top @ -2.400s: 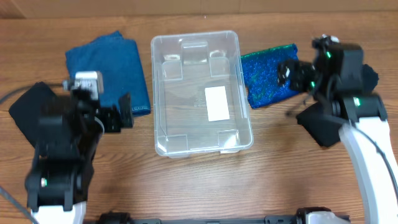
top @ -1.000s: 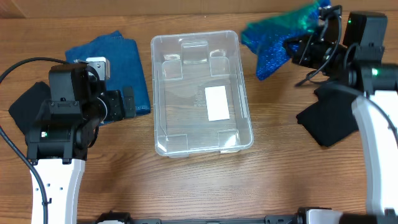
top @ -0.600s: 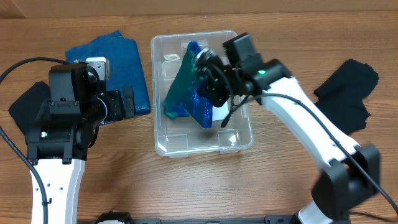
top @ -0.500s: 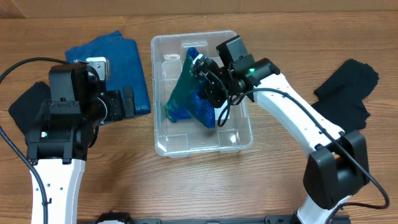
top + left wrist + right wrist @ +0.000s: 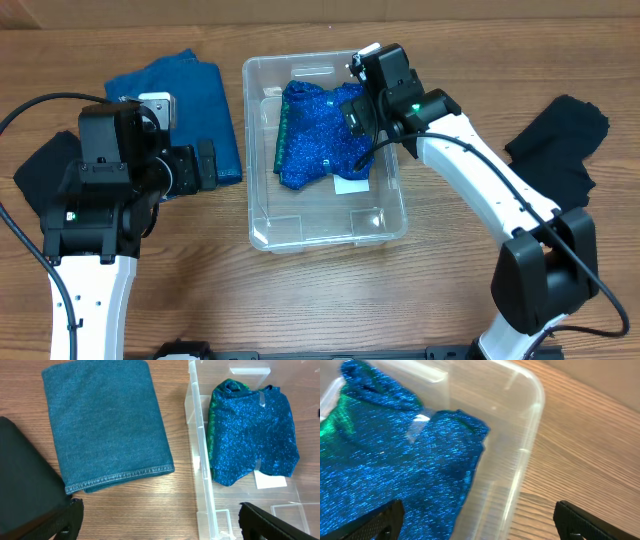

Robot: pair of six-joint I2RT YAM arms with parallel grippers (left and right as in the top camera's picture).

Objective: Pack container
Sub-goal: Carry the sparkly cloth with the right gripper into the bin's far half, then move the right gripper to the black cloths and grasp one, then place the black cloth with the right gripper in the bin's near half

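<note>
While the overhead looks down, the container point(image 5: 310, 232) sits mid-table, a blue cloth point(image 5: 322, 135) inside, the right gripper point(image 5: 352, 108) over it. Left wrist: left gripper point(image 5: 160, 512) spread, towel point(image 5: 105, 425) beside the container. Right wrist: jaws spread, empty.

From overhead we look straight down on the table point(image 5: 320, 300). Our left wrist camera looks down beside the container point(image 5: 249, 150); our right hangs close over its far corner. All share the sparkly blue cloth point(image 5: 320, 135).

The sparkly blue cloth point(image 5: 252, 430) covers most of the white label point(image 5: 270, 480) on the container point(image 5: 202, 485) bottom, only its edge showing.
</note>
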